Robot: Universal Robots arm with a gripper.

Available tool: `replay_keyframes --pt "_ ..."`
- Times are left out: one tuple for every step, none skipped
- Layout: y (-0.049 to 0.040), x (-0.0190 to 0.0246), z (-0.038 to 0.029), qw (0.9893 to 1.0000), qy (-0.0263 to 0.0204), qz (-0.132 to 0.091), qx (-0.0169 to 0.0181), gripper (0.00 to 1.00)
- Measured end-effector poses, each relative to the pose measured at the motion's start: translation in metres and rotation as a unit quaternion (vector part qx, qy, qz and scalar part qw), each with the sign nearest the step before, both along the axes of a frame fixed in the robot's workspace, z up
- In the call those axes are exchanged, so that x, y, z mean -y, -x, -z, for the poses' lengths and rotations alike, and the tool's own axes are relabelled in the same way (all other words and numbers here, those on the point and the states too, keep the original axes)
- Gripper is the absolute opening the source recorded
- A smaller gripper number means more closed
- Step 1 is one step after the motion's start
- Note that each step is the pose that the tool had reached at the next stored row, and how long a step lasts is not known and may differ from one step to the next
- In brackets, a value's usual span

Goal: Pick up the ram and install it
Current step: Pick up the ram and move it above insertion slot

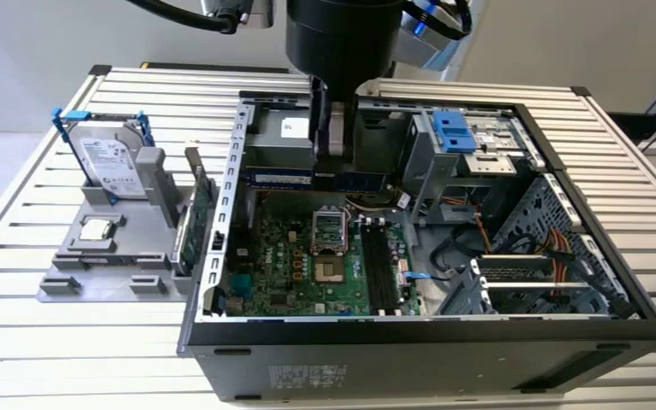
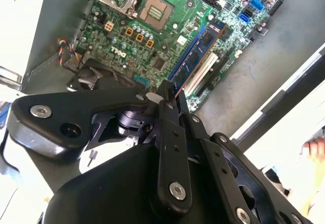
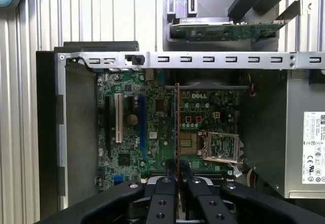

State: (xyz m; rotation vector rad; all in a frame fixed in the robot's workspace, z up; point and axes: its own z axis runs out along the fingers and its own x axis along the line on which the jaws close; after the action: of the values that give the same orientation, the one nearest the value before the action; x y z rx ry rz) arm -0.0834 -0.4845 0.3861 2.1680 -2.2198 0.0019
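Note:
The ram (image 1: 294, 178) is a thin blue stick held level over the open computer case (image 1: 419, 329), above the back part of the green motherboard (image 1: 305, 269). My gripper (image 1: 334, 166) is shut on it near its middle. In the first wrist view the ram (image 3: 176, 127) shows edge-on as a thin line running out from between the gripper (image 3: 177, 183) fingers, over the motherboard (image 3: 129, 132). In the second wrist view the ram (image 2: 195, 54) reaches from the gripper (image 2: 168, 94) toward the board. The black memory slots (image 1: 379, 269) lie below and nearer the case front.
Left of the case, a grey fixture (image 1: 66, 286) holds a silver hard drive with blue rails (image 1: 112, 158), a small chip (image 1: 98, 229) and a green card on edge (image 1: 199, 218). Inside the case are the processor socket (image 1: 325, 231), a drive cage (image 1: 453, 137) and cables (image 1: 511, 243).

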Motion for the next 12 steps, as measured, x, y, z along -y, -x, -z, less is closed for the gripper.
replay_keyframes --pt "-0.0009 0.0000 0.0000 1.0000 0.0000 0.002 0.0000 0.00" --pt "-0.0019 0.0000 0.0000 1.0000 0.0000 0.003 0.0000 0.00" --pt "-0.0032 0.0000 0.0000 1.0000 0.0000 0.004 0.0000 0.00" --pt "-0.0048 0.0000 -0.0001 1.0000 0.0001 0.005 0.0000 0.00" --pt "-0.0067 0.0000 0.0000 1.0000 0.0000 0.005 0.0000 0.00" --pt "-0.0086 0.0000 0.0000 1.0000 0.0000 0.005 -0.0001 0.00" --pt "-0.0107 0.0000 0.0000 1.0000 0.0000 0.005 -0.0001 0.00" --pt "-0.0128 0.0000 0.0000 1.0000 0.0000 0.005 -0.0001 0.00" --pt "-0.0152 0.0000 0.0000 1.0000 0.0000 0.005 -0.0002 0.00" --pt "-0.0174 0.0000 0.0000 1.0000 0.0000 0.005 -0.0003 0.00" --pt "-0.0197 0.0000 0.0000 1.0000 0.0000 0.005 -0.0003 0.00" --pt "-0.0218 0.0000 -0.0001 1.0000 0.0001 0.005 -0.0004 0.00"
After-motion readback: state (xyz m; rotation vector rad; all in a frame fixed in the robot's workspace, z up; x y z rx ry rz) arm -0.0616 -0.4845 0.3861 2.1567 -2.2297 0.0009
